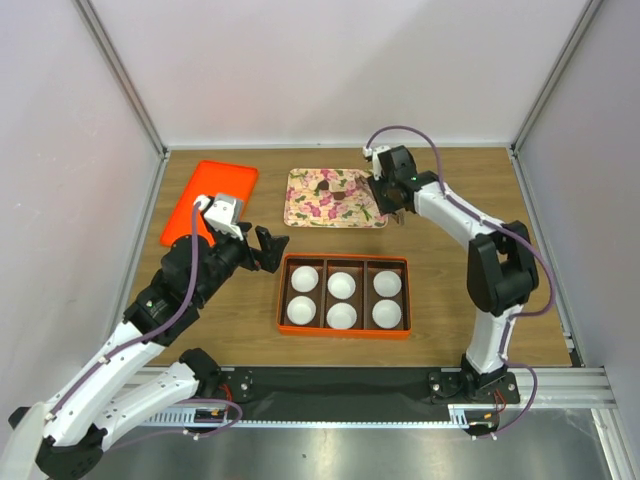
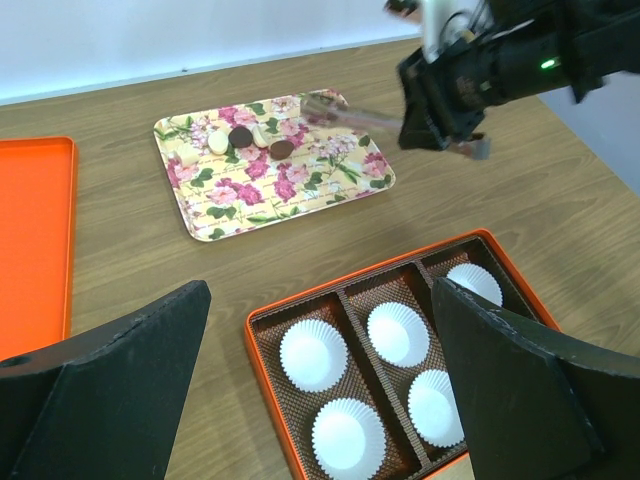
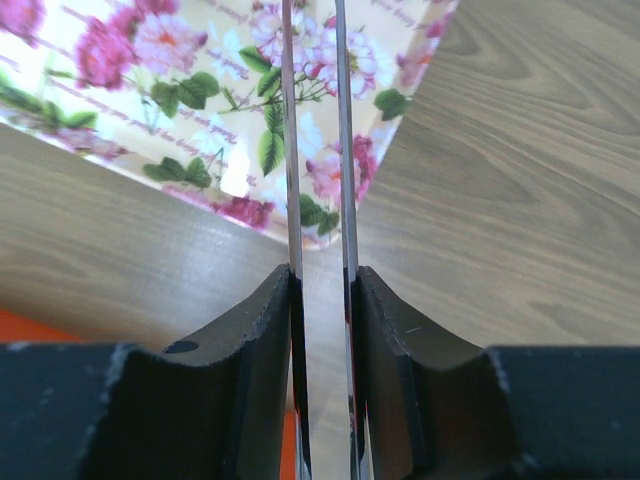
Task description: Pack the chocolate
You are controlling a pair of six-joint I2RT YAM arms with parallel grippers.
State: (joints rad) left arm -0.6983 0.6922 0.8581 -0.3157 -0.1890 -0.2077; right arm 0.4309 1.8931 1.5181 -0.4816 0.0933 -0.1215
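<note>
- Six white paper cups (image 1: pixel 341 285) inside one orange box (image 1: pixel 280 300).
- Two dark-brown chocolates (image 2: pixel 241 136) on one floral tray (image 1: pixel 305 210) beyond the box.
- One orange tray (image 1: pixel 215 180) left of the box.
- One pair of metal tongs (image 2: pixel 345 112).

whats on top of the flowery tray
Two dark chocolates and pale pieces beside them lie on the tray. Tongs in the right gripper reach over its right edge, covering a thin strip there.

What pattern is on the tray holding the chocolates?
The tray has pink flowers, green leaves; left wrist view.
</note>
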